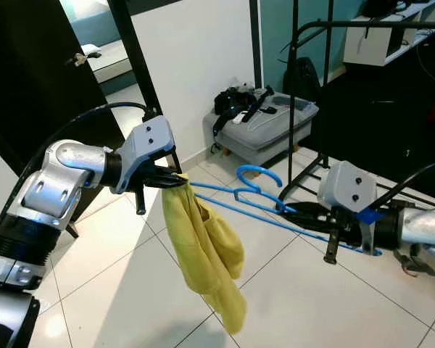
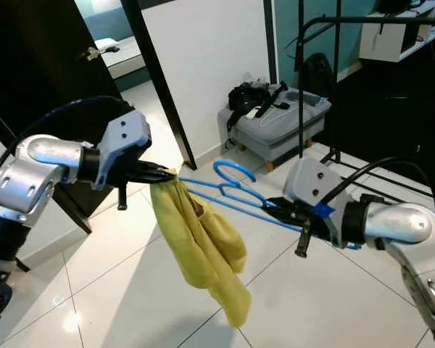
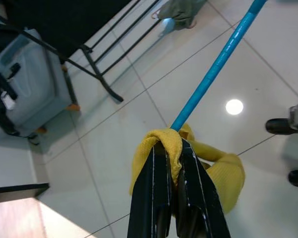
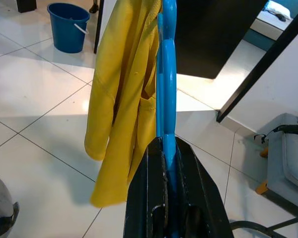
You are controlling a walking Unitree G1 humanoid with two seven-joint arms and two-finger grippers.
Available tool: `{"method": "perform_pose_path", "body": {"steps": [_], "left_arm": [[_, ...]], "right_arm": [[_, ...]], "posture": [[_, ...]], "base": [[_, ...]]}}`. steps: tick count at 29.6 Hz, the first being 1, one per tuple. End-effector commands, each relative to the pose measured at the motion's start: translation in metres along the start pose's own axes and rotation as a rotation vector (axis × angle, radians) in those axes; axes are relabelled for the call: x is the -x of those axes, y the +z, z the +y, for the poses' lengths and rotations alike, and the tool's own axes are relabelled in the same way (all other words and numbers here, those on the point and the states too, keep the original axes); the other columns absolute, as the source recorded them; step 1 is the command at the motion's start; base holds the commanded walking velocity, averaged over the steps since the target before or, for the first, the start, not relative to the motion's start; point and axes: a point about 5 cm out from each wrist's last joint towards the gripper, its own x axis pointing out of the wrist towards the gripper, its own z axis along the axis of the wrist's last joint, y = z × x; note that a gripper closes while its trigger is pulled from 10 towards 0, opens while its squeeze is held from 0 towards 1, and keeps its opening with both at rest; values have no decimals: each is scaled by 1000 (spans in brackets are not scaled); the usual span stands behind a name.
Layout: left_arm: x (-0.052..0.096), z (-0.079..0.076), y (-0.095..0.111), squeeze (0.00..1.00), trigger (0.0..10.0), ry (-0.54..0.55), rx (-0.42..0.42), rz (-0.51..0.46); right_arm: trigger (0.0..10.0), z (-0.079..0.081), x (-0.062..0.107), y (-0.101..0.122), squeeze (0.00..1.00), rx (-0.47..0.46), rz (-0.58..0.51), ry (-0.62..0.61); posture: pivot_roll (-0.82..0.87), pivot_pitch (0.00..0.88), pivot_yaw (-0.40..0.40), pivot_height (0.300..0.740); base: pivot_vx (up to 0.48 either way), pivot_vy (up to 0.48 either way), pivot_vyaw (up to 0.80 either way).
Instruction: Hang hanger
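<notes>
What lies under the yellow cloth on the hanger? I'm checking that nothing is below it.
Under the yellow cloth shows white tiled floor carrying its shadow; the patch directly behind the cloth is covered.

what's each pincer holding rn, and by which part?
Both hold the blue plastic hanger: left pincer clamps one end through the yellow cloth draped there; right pincer grips the shoulder bar near the hook.

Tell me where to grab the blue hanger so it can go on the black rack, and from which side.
Judging by its pose, grip the blue hanger on its bare shoulder bar just below the hook, coming from the robot's right, where the right gripper holds it. The left end is wrapped in the yellow garment, pinched by the left gripper.
</notes>
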Motion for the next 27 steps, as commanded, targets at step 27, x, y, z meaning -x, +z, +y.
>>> {"method": "perform_pose_path", "body": {"steps": [27], "left_arm": [[15,4,3,0,10000,-9,-202,85]], "right_arm": [[10000,7,-19,-31,0,-86,166,-25]], "posture": [[-80,0,186,740]], "base": [[0,0,0]]}}
